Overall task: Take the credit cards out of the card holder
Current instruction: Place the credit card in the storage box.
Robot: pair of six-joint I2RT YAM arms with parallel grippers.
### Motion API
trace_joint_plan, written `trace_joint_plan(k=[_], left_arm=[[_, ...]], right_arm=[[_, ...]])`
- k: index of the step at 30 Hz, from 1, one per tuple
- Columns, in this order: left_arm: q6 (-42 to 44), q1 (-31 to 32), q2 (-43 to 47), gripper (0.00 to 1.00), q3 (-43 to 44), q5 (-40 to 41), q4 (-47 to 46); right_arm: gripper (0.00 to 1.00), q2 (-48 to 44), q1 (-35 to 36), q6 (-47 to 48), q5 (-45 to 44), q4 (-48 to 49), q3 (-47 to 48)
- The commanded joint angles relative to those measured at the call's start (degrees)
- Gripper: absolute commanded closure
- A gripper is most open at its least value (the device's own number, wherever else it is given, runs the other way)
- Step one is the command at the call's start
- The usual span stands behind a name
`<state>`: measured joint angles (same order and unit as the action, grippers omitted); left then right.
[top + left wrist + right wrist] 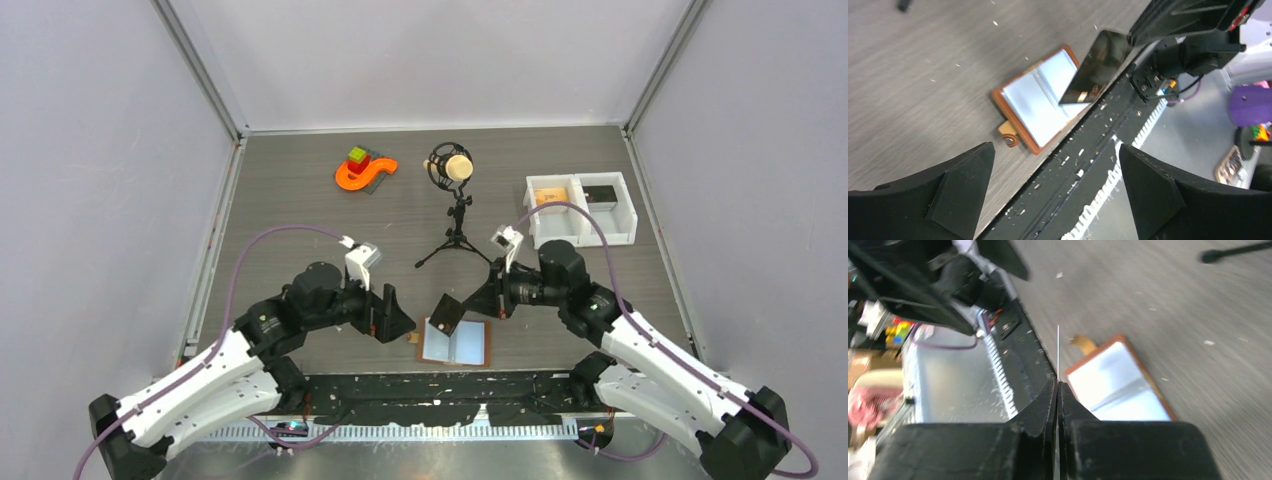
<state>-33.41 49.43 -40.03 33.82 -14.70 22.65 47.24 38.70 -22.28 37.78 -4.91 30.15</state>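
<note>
The brown leather card holder [478,345] lies open near the table's front edge, pale blue-grey inside up, with its tab at the left. It also shows in the left wrist view [1033,102] and the right wrist view [1120,382]. My right gripper [468,308] is shut on a dark card [447,314] and holds it above the holder's left half. The card looks glossy black in the left wrist view [1093,67] and shows edge-on as a thin line in the right wrist view [1058,352]. My left gripper [400,322] is open and empty, just left of the holder.
A white two-compartment bin [580,208] stands at the back right. A microphone on a small tripod [452,205] stands mid-table. An orange toy with coloured blocks [364,168] lies at the back. The black mounting rail [440,400] runs along the front edge.
</note>
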Motion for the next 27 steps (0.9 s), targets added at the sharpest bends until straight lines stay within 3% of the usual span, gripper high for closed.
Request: trace_joint_plan(k=[1,8,17,22,27], left_arm=[[5.2,0.1,3.6,0.00,4.2,9.8,7.4],[11.0,0.1,5.1,0.00,7.3,17.9,14.3],[10.8,0.1,4.1,0.00,6.6,28.1,16.3],[9.8,0.1,4.4,0.00,3.3,30.2,12.6],[9.2,0.1,5.4,0.00,-0.3,30.8,8.4]], right_arm=[[0.95,-5.0,-8.7,-0.8,-6.6,-10.7,3.4],[0.95,-10.6,-20.4,4.2,-23.2,-26.8,10.6],[0.95,-4.8,-27.0,10.8,-49.3,-33.1,25.3],[0.95,2.8,-33.5,14.8,-53.5,-27.1,29.3],[0.95,14.7,-42.8,16.8,-45.0,-19.3,31.2]])
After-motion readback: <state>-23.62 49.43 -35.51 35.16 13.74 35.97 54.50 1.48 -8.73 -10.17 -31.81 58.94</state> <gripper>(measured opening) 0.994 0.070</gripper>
